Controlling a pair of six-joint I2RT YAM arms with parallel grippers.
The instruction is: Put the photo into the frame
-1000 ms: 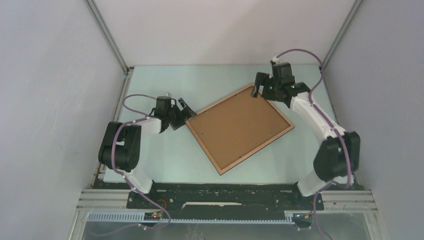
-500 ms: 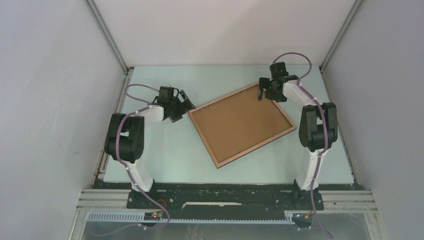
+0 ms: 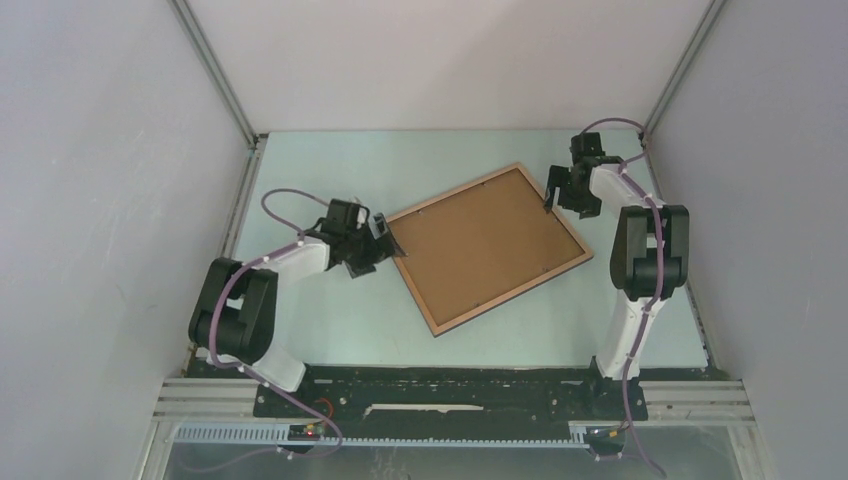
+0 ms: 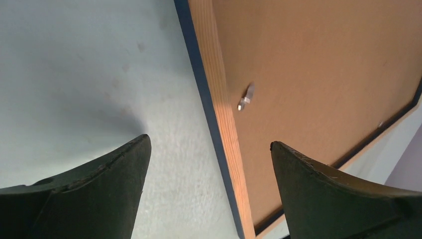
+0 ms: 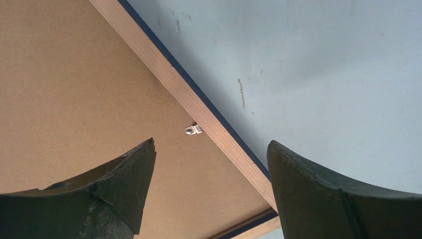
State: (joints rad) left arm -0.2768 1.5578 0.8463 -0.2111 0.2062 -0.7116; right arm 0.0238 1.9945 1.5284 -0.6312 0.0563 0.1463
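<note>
Frame position: the frame (image 3: 487,248) lies flat on the table (image 3: 330,320) at the middle of the top view, brown backing board up.
Long axis: it seems to run from about 8 o'clock to 2 o'clock, with the corners pointing near 12, 3, 6 and 9.
Photo: it shows in no view, so I cannot tell whether it sits under the board.
Rim detail: a thin dark blue strip shows beneath the wooden rim; what it is, I cannot tell.
Left gripper (image 3: 385,243): at the frame's 9 o'clock corner, jaws spread wide and holding nothing. One finger is over the table, the other over the board.
Right gripper (image 3: 553,195): at the edge near 1 o'clock, jaws likewise released and straddling the rim.
Clips: a small metal clip (image 4: 246,96) sits on the board just inside the rim ahead of each gripper.
Step in hand: probably taking the frame by two opposite edges.
Doing it well: lower each outer finger to table level, clamp on the wood rim clear of the clips, close both sides together and lift evenly so the frame neither pivots nor slides.
</note>
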